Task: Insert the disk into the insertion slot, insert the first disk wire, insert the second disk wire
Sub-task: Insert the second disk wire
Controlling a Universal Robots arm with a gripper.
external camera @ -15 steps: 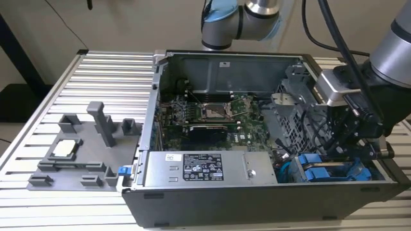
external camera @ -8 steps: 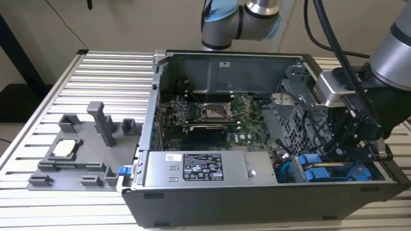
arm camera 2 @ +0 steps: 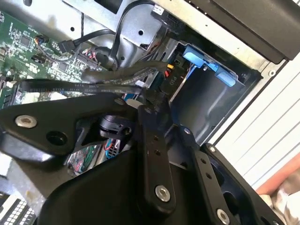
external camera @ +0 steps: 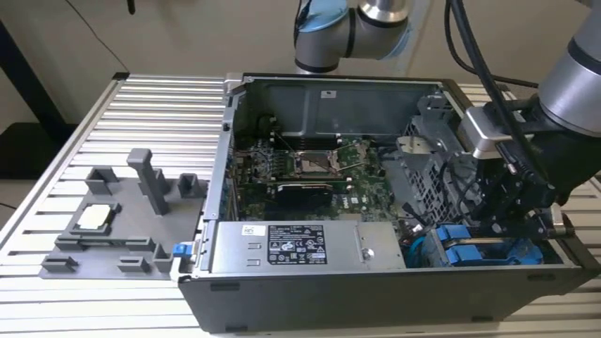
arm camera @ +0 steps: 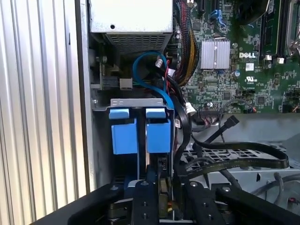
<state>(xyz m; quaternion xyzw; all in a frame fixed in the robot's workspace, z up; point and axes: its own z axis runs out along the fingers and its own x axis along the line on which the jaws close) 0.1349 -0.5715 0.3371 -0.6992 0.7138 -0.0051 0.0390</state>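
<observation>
A ribbed metal table (external camera: 141, 105) carries the open computer case (external camera: 310, 282) and a grey fixture (external camera: 112, 232).

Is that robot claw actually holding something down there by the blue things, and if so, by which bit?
It cannot be told. The gripper reaches down by the blue disk carriers in the drive cage, among black cables, but its fingertips are hidden.

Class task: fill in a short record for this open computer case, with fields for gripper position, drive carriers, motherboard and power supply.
gripper position: gripper low inside the case, just above the blue drive carriers
drive carriers: two blue frames side by side in the drive cage
motherboard: green board lies exposed in the case
power supply: grey box with white sticker at the case's near wall
</observation>
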